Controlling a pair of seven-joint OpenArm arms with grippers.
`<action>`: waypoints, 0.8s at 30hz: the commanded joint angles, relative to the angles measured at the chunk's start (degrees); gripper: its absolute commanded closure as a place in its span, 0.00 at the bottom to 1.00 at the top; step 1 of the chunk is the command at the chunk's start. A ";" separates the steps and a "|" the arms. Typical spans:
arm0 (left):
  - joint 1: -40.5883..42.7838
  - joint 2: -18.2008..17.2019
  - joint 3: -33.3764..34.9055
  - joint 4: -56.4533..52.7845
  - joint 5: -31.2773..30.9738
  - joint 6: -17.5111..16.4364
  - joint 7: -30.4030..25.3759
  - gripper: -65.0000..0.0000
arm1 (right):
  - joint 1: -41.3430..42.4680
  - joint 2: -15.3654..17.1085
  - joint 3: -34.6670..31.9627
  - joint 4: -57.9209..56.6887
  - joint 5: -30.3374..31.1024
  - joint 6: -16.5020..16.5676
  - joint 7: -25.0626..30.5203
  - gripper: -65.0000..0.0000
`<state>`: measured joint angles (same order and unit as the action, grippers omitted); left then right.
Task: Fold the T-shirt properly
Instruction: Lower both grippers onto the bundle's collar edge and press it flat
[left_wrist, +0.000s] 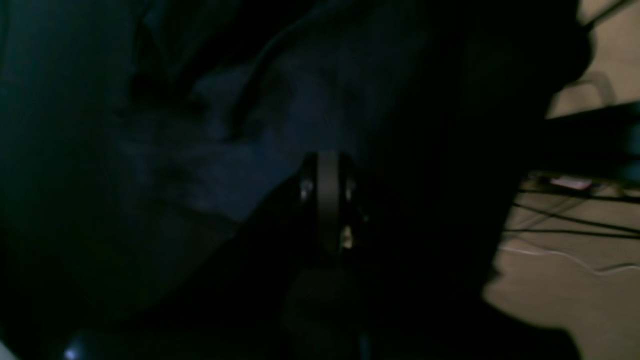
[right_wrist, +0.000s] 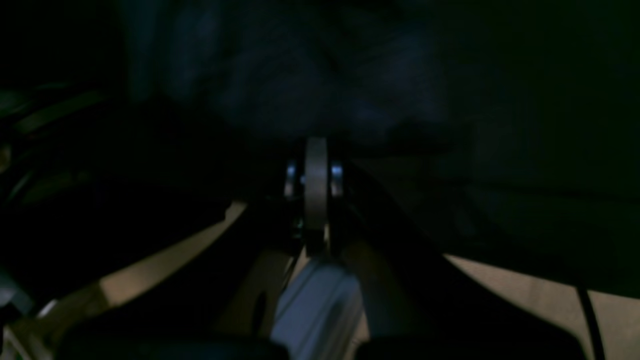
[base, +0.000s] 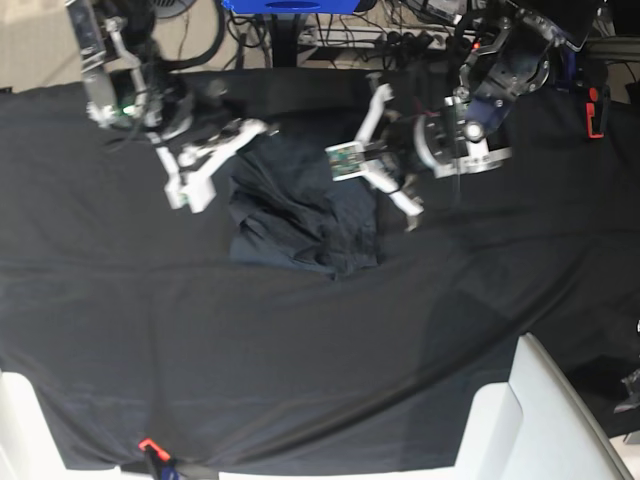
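The dark charcoal T-shirt (base: 300, 215) lies bunched in a rough pile on the black table cloth (base: 300, 380), a little behind the table's middle. My left gripper (base: 362, 165) is at the shirt's upper right edge. In the left wrist view its fingers (left_wrist: 327, 172) are pressed together with bluish shirt fabric (left_wrist: 240, 150) at the tips. My right gripper (base: 245, 135) is at the shirt's upper left edge. In the right wrist view its fingers (right_wrist: 316, 165) are also together, with shirt fabric (right_wrist: 310, 85) bunched at the tips. Both wrist views are very dark.
Cables and equipment (base: 330, 35) crowd the far side behind the table. A white object (base: 545, 410) stands at the front right corner. Beige floor with cables (left_wrist: 575, 235) shows past the cloth in the left wrist view, and a metal rail (right_wrist: 315, 305) below the right gripper.
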<state>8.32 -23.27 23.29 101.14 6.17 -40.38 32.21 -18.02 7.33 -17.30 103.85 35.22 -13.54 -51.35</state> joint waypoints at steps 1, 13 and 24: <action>-0.71 0.28 -0.74 -0.18 -0.68 0.38 -1.31 1.00 | 0.75 0.18 -0.59 0.72 0.16 0.22 1.73 1.00; -0.71 0.45 -0.21 -7.03 -0.68 0.38 -1.48 1.00 | 3.21 0.18 -7.10 -9.48 0.16 0.22 8.50 1.00; 1.93 -0.07 -0.21 -7.82 -0.68 0.38 -1.48 1.00 | 1.54 0.89 -7.10 -8.95 0.16 -0.13 8.32 1.00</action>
<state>10.41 -23.03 23.29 92.27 5.96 -40.32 31.44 -16.53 8.34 -24.49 93.76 34.92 -13.93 -43.24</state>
